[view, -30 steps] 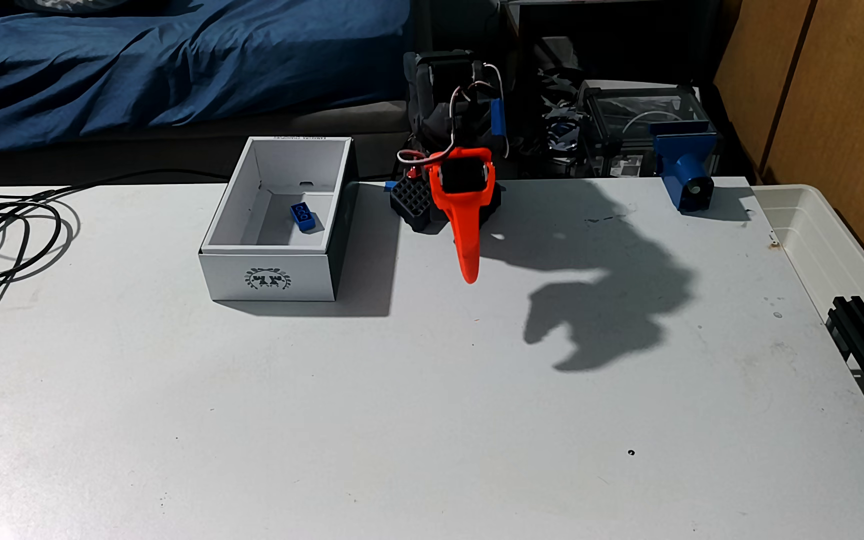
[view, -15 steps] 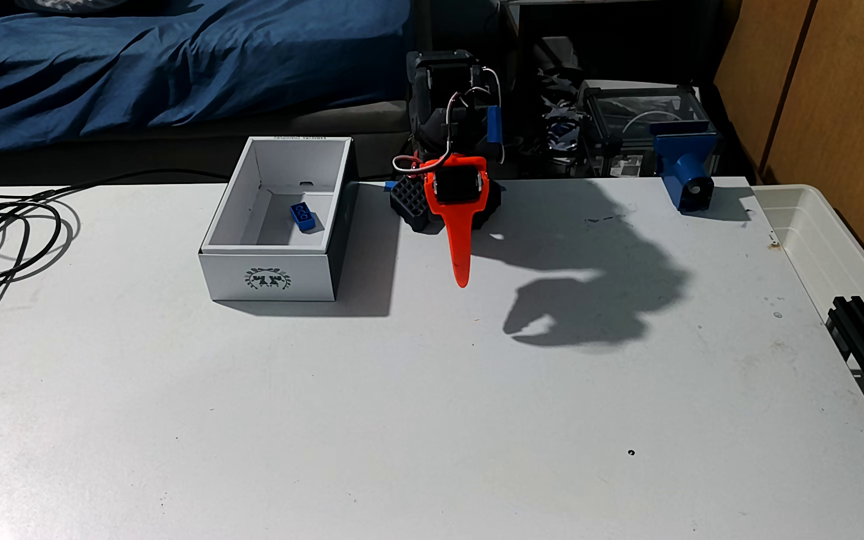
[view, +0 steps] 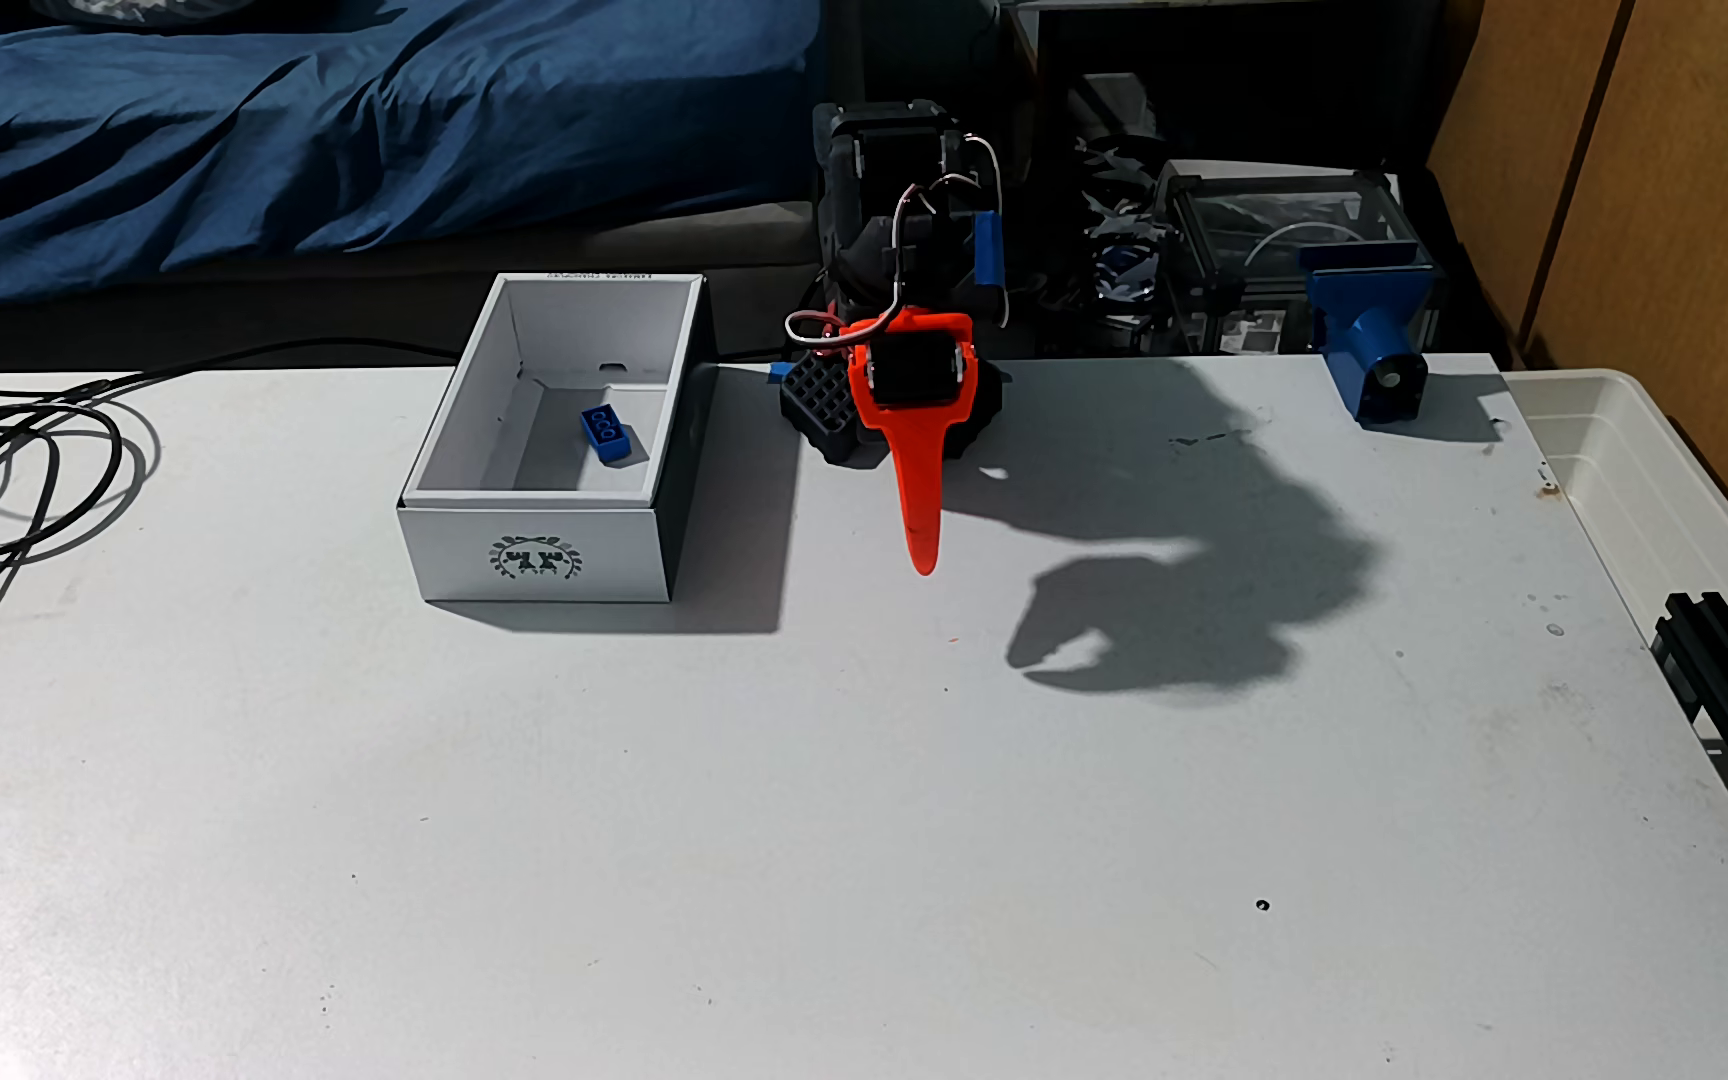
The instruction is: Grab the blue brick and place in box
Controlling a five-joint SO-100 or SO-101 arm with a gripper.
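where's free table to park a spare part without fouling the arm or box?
Biggest bare patch: the table's whole near half, in front of the box and the claw. Also free: between the cable coil and the box. Crowded: the far edge, with box, arm base and blue mount; the blue brick lies inside the box.

From the fixed view I am seeing the gripper (view: 923, 556) edge-on, one orange finger hiding the other, so its jaw gap is staying unreadable. The tub (view: 1660, 488) and cable (view: 18, 467) are running off frame.
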